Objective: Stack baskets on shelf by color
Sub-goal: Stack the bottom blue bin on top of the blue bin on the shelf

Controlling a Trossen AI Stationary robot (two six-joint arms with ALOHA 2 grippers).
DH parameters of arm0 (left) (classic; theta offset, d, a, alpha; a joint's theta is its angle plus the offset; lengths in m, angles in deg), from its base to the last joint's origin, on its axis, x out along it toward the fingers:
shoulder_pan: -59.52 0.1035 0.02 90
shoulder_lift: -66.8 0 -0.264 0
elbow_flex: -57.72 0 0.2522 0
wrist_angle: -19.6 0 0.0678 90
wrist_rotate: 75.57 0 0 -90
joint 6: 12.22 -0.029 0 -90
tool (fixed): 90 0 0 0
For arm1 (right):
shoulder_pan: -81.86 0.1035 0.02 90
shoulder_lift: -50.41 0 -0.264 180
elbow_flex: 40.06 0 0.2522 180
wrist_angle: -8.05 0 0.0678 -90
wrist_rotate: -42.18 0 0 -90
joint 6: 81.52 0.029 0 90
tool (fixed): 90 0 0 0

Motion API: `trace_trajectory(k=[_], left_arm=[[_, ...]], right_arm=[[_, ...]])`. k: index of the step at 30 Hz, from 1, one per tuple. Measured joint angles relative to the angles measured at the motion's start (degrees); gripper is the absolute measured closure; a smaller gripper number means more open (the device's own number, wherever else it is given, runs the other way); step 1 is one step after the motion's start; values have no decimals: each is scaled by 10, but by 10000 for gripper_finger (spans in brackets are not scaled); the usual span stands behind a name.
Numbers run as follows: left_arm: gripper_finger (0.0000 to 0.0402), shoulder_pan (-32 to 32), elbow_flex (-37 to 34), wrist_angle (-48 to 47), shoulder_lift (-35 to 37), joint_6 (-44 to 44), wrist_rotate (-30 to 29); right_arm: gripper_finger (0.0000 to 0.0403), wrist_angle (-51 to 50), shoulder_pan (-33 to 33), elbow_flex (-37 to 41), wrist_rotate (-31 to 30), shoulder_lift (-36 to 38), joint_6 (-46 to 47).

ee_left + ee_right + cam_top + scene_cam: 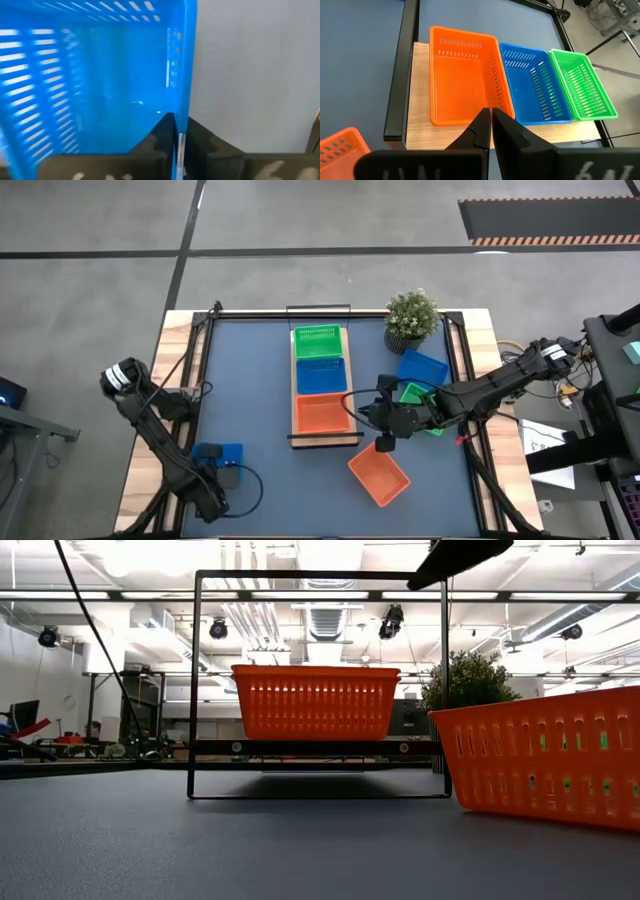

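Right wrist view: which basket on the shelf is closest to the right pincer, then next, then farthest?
From the right pincer:
1. Orange basket, at the shelf end nearest the pincer.
2. Blue basket, in the middle.
3. Green basket, at the far end.

Right arm hides most of the loose green basket point(415, 393)

No text, label, brand, number or sign is readable in any view, apart from partly legible lettering on the grippers; nothing on the baskets point(320, 378) carries lettering.
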State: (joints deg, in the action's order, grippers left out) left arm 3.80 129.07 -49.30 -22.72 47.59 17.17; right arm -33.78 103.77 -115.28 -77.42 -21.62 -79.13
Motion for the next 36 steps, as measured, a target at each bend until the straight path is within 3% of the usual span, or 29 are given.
trace_trajectory(k=[10, 18, 28, 36], left_arm=[[401, 71, 110, -201, 5, -34, -58], [401, 182, 184, -300, 37, -167, -113], [401, 370, 257, -281, 65, -394, -196], [402, 477, 266, -51, 53, -571, -202]], right_arm=[[394, -4, 2, 0, 0, 0, 2], [394, -34, 14, 0, 1, 0, 14], [394, -24, 15, 44, 0, 42, 17], [394, 22, 15, 91, 0, 112, 15]])
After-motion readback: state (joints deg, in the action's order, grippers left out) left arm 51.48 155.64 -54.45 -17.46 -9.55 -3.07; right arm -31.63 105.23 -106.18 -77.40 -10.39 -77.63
